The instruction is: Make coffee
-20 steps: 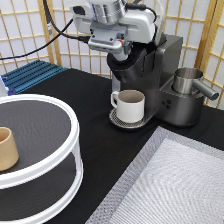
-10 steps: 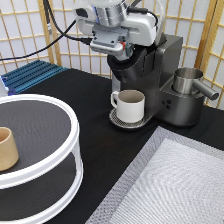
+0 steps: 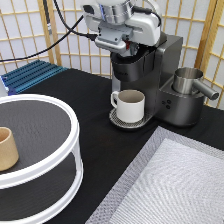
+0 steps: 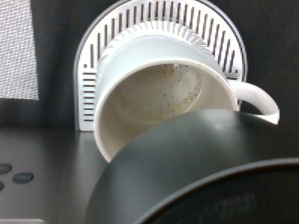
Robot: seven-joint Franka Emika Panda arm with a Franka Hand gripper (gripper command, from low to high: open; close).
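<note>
A black coffee machine [image 3: 155,70] stands at the exterior view's top right. A white mug [image 3: 131,105] sits upright on its round drip tray [image 3: 116,120], under the brew head. My gripper [image 3: 125,49] is down on the top of the brew head, right above the mug. In the wrist view the mug [image 4: 157,100] is empty with brown specks inside, on the slotted drip tray [image 4: 161,17]. The dark brew head [image 4: 206,170] covers part of it there.
A steel pitcher [image 3: 187,80] sits on the machine's right side. A white two-tier round shelf [image 3: 72,132] at the left holds a tan cup [image 3: 7,148]. A grey mesh mat [image 3: 175,185] lies at the bottom right. A blue rack [image 3: 30,75] is at the left back.
My gripper has shifted only slightly on top of the brew head. The brew head has gone from tilted to level, but the mug and the other things have not moved.
</note>
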